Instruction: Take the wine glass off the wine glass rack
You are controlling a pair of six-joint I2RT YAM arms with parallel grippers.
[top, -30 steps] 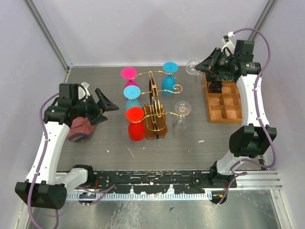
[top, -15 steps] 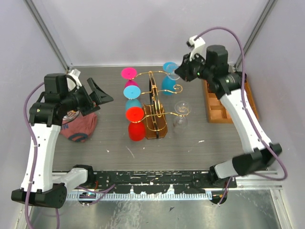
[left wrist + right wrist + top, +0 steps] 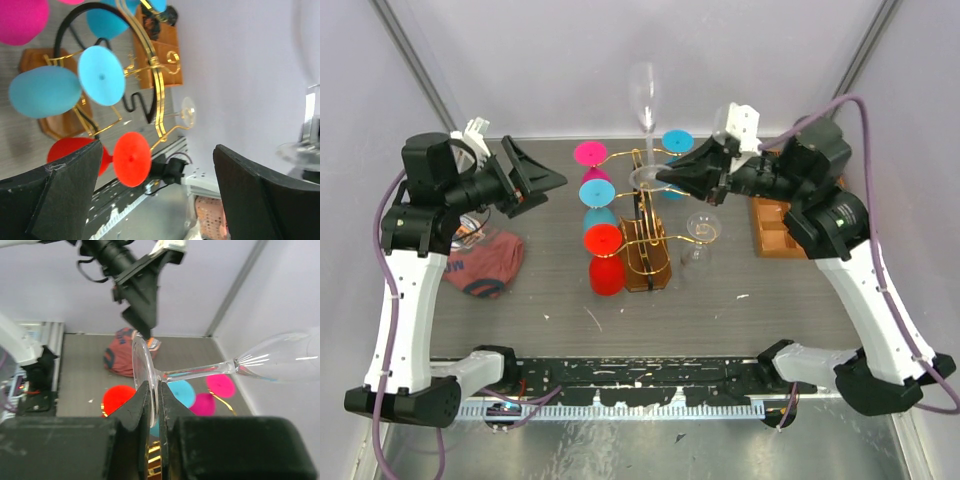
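Gold wire of the wine glass rack (image 3: 642, 215) fills the middle of the table in the overhead view. A pink glass (image 3: 590, 153), a cyan glass (image 3: 596, 188) and a red glass (image 3: 605, 272) hang on its left side. Another cyan glass (image 3: 676, 140) hangs on its far right arm and a second clear glass (image 3: 701, 230) on its near right. A compartmented wooden tray (image 3: 782, 232) lies to the right of the rack and a crumpled reddish cloth (image 3: 485, 265) to the left.

The clear wine glass (image 3: 642, 95) is off the rack, held above its top. The right gripper (image 3: 663, 178) reaches in from the right and is clamped on the rim of its foot. The glass lies about level, foot nearest and bowl farthest, with the stem running up the picture. The left gripper (image 3: 550, 188) hovers left of the rack, its fingers spread wide around nothing, pointing toward the glass.

In the left wrist view the two black fingers stand far apart at the bottom corners. Between them show the rack's scrolls and the cyan and red feet. A blurred clear shape sits at the right edge — too soft to name with certainty.

In the right wrist view the black fingers pinch the foot disc edge-on. The stem runs out to the right, rising slightly, to the bowl at the right edge. Beyond the glass are the open left gripper, the cloth and the coloured feet.
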